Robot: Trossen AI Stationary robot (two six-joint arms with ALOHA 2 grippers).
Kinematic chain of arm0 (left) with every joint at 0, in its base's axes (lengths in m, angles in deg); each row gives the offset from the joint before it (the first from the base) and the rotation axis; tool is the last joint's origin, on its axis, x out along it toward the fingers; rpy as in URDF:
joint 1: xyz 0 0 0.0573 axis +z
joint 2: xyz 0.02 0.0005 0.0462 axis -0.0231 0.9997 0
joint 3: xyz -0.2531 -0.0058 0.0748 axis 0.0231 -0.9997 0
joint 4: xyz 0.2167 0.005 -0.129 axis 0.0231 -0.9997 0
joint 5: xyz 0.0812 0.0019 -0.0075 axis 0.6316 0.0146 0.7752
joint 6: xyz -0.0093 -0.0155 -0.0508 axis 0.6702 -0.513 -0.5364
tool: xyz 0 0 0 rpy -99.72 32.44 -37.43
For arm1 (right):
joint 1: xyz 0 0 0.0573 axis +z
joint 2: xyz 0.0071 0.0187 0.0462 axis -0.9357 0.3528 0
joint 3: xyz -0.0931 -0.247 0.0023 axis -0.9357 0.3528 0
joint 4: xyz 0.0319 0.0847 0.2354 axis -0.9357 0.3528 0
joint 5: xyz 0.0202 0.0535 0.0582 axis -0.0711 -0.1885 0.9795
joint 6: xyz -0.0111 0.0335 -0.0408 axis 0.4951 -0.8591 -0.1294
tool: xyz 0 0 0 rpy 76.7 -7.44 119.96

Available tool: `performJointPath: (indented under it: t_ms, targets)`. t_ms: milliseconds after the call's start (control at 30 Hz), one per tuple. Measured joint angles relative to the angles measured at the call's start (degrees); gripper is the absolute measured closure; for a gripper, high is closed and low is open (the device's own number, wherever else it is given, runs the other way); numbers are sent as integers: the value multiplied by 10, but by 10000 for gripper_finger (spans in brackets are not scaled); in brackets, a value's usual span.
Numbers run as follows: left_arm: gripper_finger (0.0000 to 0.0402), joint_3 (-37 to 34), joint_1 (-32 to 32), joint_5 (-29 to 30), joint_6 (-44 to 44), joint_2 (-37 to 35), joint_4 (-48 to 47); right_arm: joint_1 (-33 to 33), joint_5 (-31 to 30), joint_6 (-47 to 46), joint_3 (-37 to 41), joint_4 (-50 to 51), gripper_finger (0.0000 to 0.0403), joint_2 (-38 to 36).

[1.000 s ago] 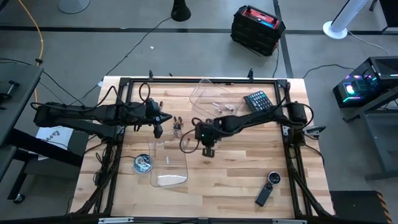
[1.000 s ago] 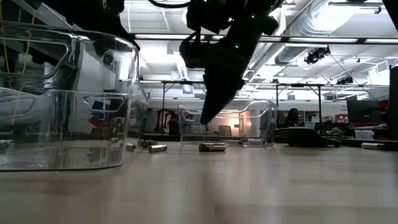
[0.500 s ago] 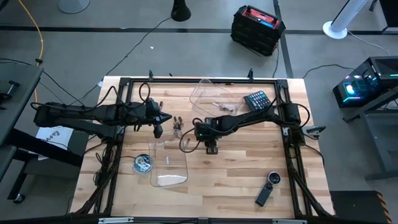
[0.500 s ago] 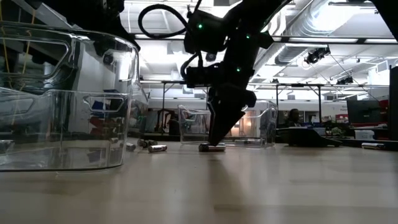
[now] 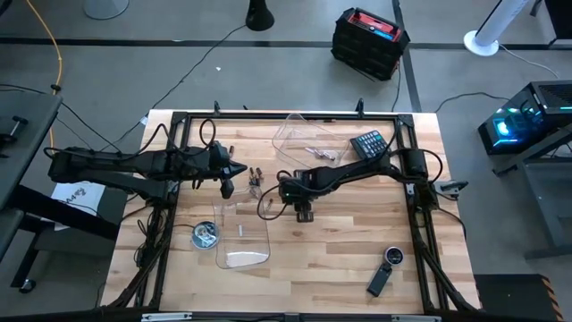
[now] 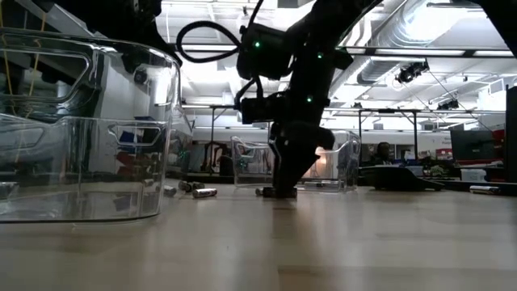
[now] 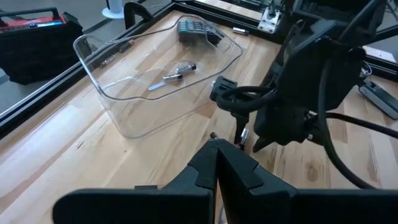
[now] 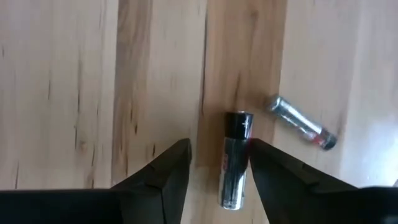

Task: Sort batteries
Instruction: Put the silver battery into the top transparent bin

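Observation:
A dark battery [image 8: 235, 158] lies on the wood between the open fingers of my right gripper [image 8: 221, 149], closer to one finger; whether it touches that finger I cannot tell. The gripper [image 5: 302, 213] points down at mid-table, its fingertips at the tabletop [image 6: 284, 192]. A silvery battery [image 8: 301, 130] lies just beyond. More loose batteries [image 5: 256, 182] lie beside my left gripper [image 5: 229, 186], which hovers shut [image 7: 216, 155] with nothing in it. One clear tray [image 5: 308, 139] at the far side holds a few batteries; the near clear tray [image 5: 241, 233] holds one [image 5: 239, 230].
A round metal dish [image 5: 206, 234] sits left of the near tray. A dark keypad gadget [image 5: 369, 145] lies by the far tray. A black oblong gadget [image 5: 378, 282] and a round one [image 5: 393, 257] lie at the near right. Bare wood lies between.
My right gripper has come down from above the table until its fingertips reach the tabletop at the dark battery, and it has opened on the way. The battery has stayed where it was.

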Motion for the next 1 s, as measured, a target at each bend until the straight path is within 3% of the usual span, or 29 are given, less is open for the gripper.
performJointPath:
  t_ms: [133,267,367,500,633,733,833,1000]
  targets:
    - [401,0,0,0,0,0,0,2,-3,-16,-5,11,274,0]
    - [401,0,0,0,0,0,0,3,8,-63,-27,44,375,2]
    - [401,0,0,0,0,0,0,3,0,-76,-61,73,375,-11]
    - [401,0,0,0,0,0,0,0,-68,-60,-115,89,383,-66]
    - [401,0,0,0,0,0,0,-41,-142,-51,-121,102,383,-102]
    - [401,0,0,0,0,0,0,-90,-152,-97,-121,123,368,-115]
    - [401,0,0,0,0,0,0,-131,-129,-153,-120,129,320,-116]
    - [401,0,0,0,0,0,-1,-156,-33,-182,-117,57,233,-115]
